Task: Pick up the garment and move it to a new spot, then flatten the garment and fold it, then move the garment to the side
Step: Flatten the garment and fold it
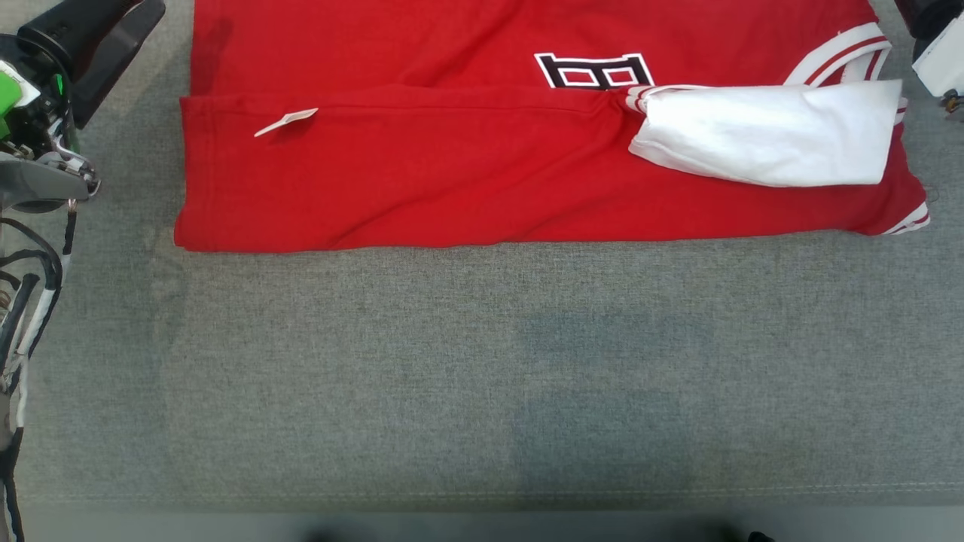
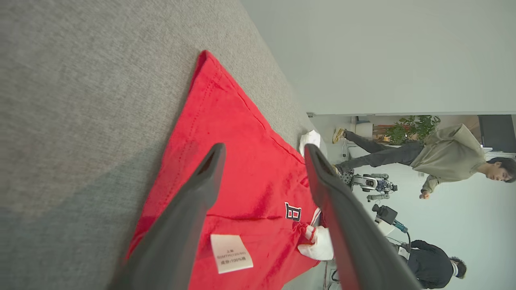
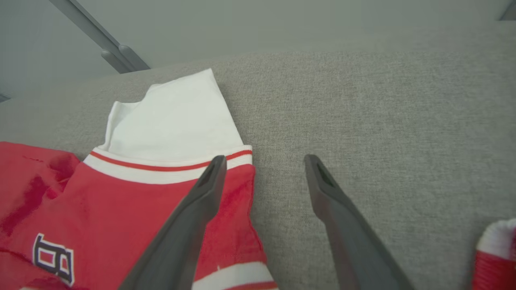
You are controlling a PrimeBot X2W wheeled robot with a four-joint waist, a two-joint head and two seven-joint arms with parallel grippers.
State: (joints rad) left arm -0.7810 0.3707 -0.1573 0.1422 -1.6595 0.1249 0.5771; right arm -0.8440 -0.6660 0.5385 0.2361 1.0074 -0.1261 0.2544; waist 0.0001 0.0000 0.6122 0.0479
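Observation:
The red garment lies folded along the far side of the grey cushioned surface, a white sleeve laid across its right end. A black letter logo and a white care label show on it. My left gripper is open and hovers just off the garment's left end, with the label to the right of its fingers. It appears dark at the upper left of the head view. My right gripper is open at the garment's right edge, one finger over the red cloth, the other above bare surface.
The surface's front edge runs along the bottom of the head view. My right arm's pale wrist sits at the top right corner. Beyond the surface, one person walks, another is low down, and a second robot stands.

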